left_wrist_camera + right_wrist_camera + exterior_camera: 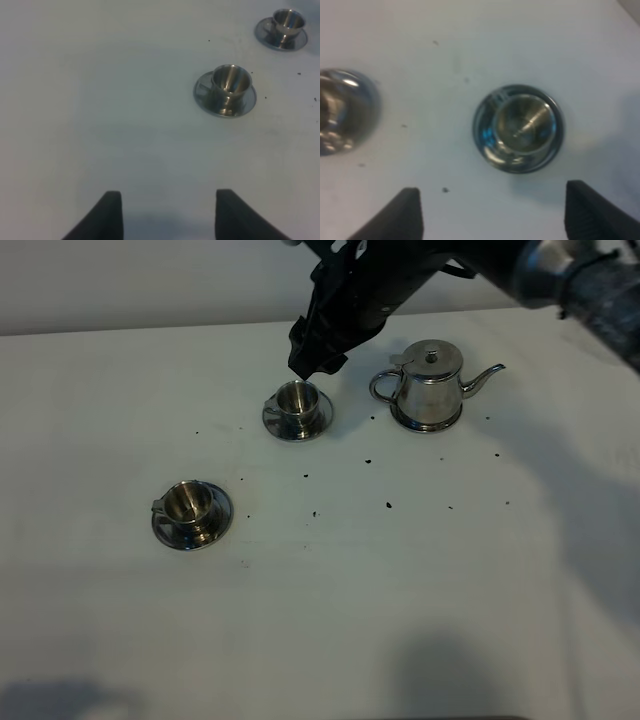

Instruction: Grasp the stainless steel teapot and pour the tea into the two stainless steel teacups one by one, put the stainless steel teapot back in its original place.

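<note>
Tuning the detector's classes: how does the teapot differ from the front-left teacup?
Size: the teapot is clearly larger than the front-left teacup. Top: the teapot has a knobbed lid; the teacup is open. Shape: the teapot has a thin spout and loop handle; the teacup flares at its rim. Both are shiny steel and stand upright.

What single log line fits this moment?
right hand open over far teacup | teapot standing on table | left hand open, empty
</note>
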